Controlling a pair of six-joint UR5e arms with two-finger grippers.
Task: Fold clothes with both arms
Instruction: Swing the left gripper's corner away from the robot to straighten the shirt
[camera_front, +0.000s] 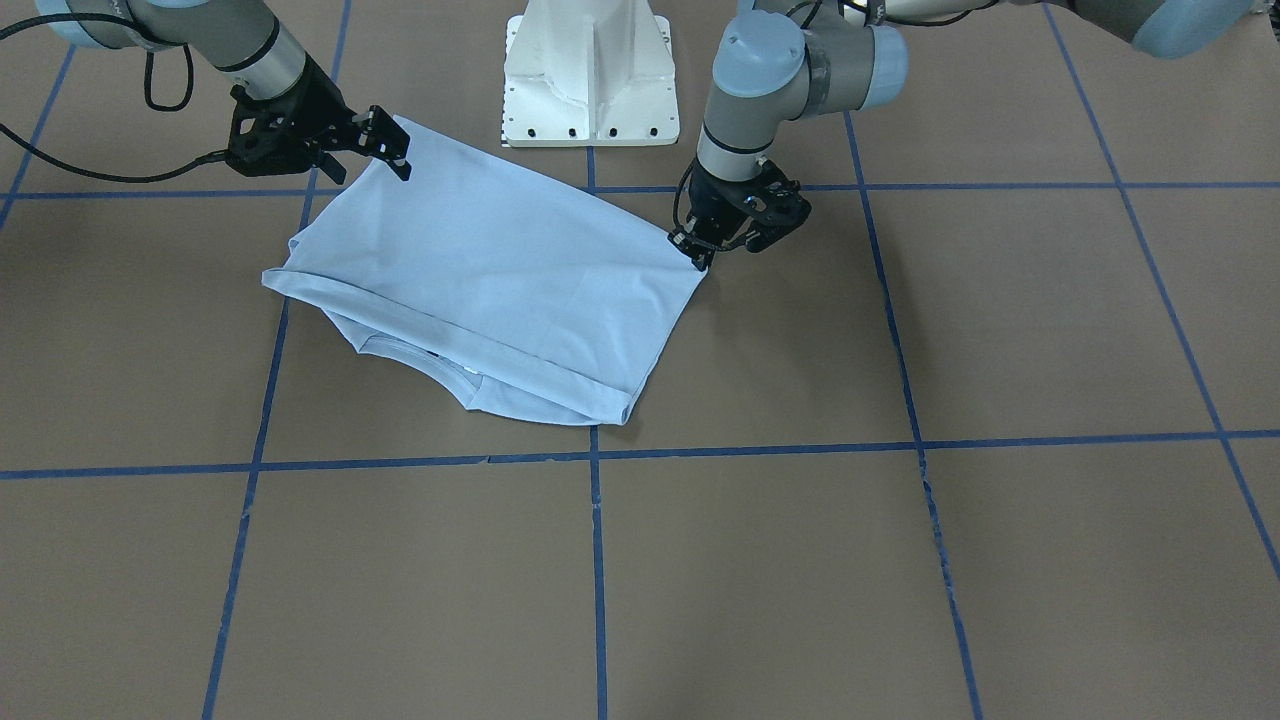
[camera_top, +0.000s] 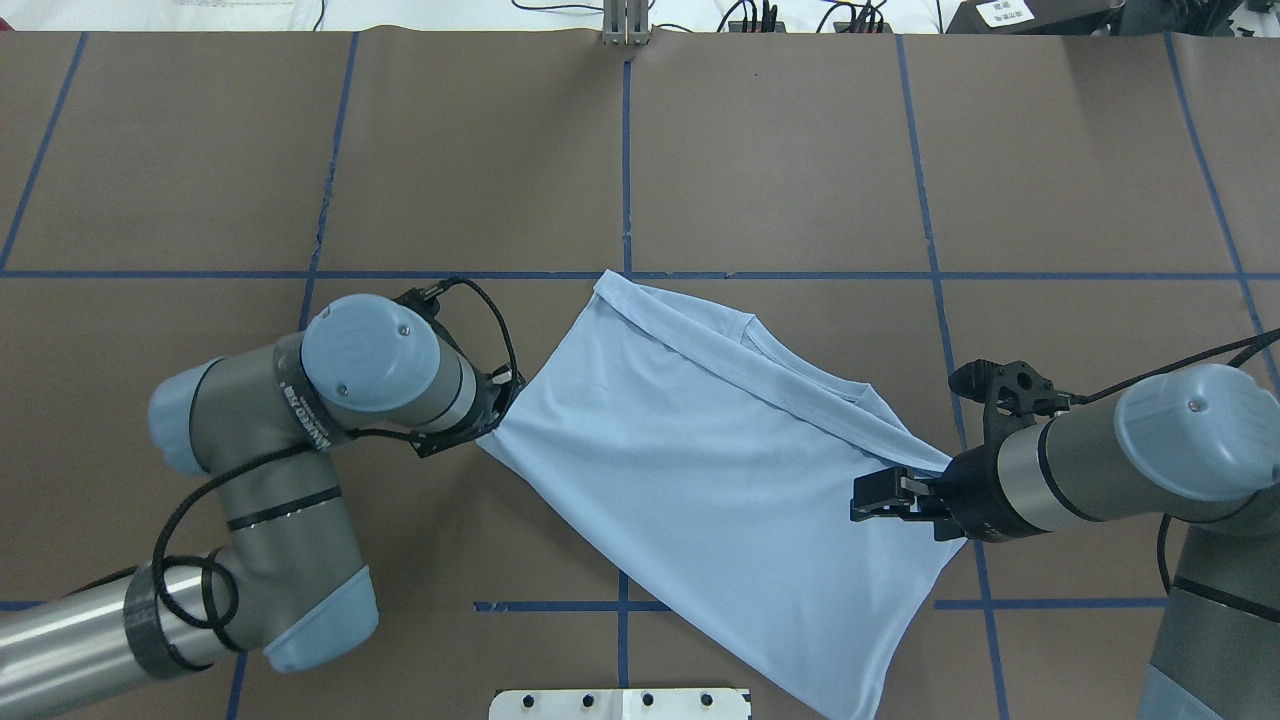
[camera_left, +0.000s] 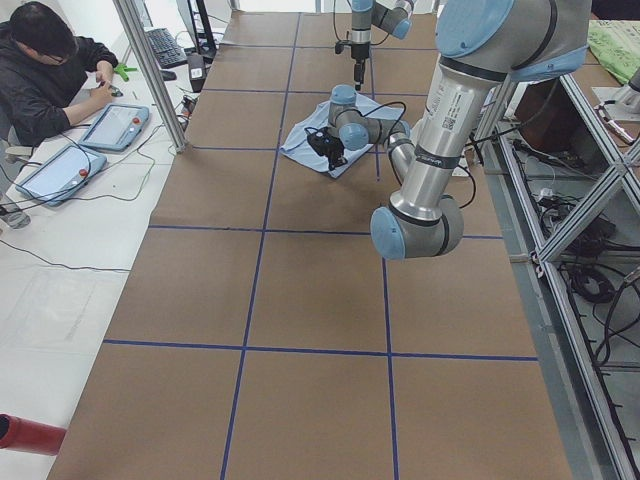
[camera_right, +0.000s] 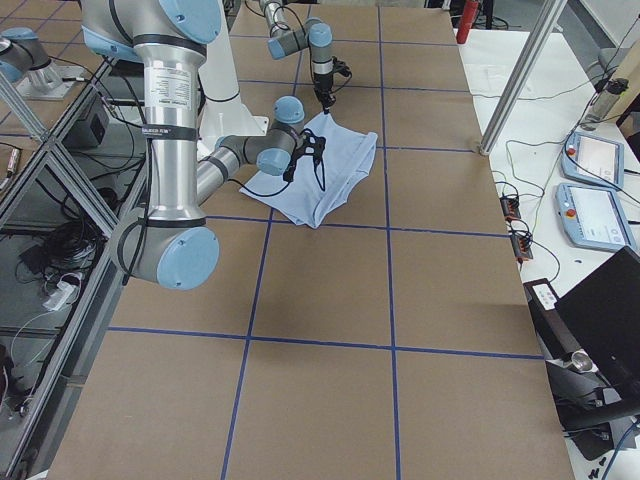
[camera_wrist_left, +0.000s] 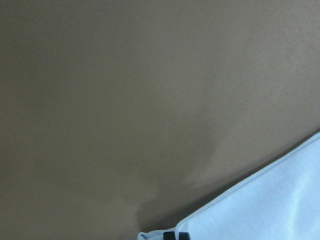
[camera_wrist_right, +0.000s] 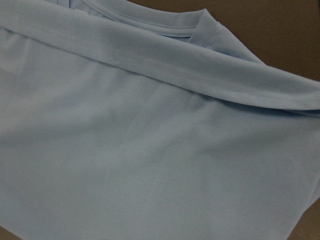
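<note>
Only the left gripper looks clamped on a T-shirt corner, the right gripper is open; uneven pulling could skew the fold.

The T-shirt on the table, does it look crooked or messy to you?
Yes, somewhat. The T-shirt lies diagonally across the blue grid lines, folded over so its hem crosses near the collar. The left pincer and right pincer sit at opposite edges. Nothing looks torn.
</note>
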